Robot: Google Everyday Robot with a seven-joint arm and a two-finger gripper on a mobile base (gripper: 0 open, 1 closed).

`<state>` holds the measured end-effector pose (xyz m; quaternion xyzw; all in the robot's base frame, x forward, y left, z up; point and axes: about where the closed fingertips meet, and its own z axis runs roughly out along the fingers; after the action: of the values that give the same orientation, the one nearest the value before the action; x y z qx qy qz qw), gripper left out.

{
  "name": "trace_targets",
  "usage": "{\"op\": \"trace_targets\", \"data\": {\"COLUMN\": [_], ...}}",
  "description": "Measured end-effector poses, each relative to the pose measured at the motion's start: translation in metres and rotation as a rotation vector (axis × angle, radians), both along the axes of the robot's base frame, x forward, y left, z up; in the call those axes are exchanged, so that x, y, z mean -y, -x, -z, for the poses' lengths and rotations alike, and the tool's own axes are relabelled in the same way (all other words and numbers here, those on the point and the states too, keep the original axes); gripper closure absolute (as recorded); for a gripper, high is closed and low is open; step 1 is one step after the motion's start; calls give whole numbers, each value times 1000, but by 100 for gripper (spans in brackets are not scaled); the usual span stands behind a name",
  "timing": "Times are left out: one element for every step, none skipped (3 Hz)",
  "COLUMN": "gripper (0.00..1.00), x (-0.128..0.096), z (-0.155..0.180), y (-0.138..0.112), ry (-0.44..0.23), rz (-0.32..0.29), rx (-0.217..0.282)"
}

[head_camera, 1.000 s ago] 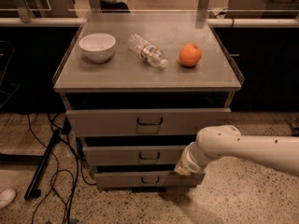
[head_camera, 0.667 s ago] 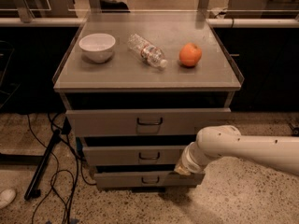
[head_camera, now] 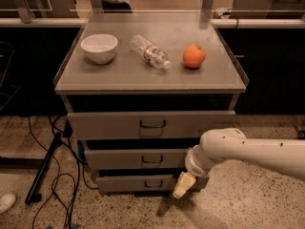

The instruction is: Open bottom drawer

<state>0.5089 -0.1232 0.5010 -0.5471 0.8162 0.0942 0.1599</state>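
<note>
Gripper (head_camera: 182,186) sits low at the right end of the bottom drawer (head_camera: 124,183), right up against the drawer front or just in front of it; contact can't be confirmed. Can't tell if the claw is wide or narrow, it shows only as one pale shape under the wrist. The bottom drawer's handle (head_camera: 153,183) is off to the gripper's left and nothing is hooked in it, so the drawer looks not yet opened. Main risk: the loop is small and dark, and a sideways approach that's slightly high or low would scrape the flat front and catch nothing. Second risk: the bulky wrist overlaps the middle drawer (head_camera: 138,159), so a lift during the move could bump or drag that one instead. Third: a grab off-centre on the loop would pull skewed, and the shallow tray could rack and jam in its slides. Fourth: a hard tug on a stuck drawer would jolt the whole cabinet; the bottle (head_camera: 150,51) lies on its side and the orange (head_camera: 194,56) is round, so either could roll toward an edge; the bowl (head_camera: 99,46) is less of a worry
</note>
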Motion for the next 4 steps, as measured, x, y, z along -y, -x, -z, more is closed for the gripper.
{"op": "trace_targets", "data": {"gripper": [0,0,0,0], "x": [0,-2,-2,-1], "z": [4,36,83,108], "y": [1,6,2,-3], "ry": [1,5,-16,-29], "rz": [-1,-5,-5,-7], "rx": [-5,-43,-68,-81]}}
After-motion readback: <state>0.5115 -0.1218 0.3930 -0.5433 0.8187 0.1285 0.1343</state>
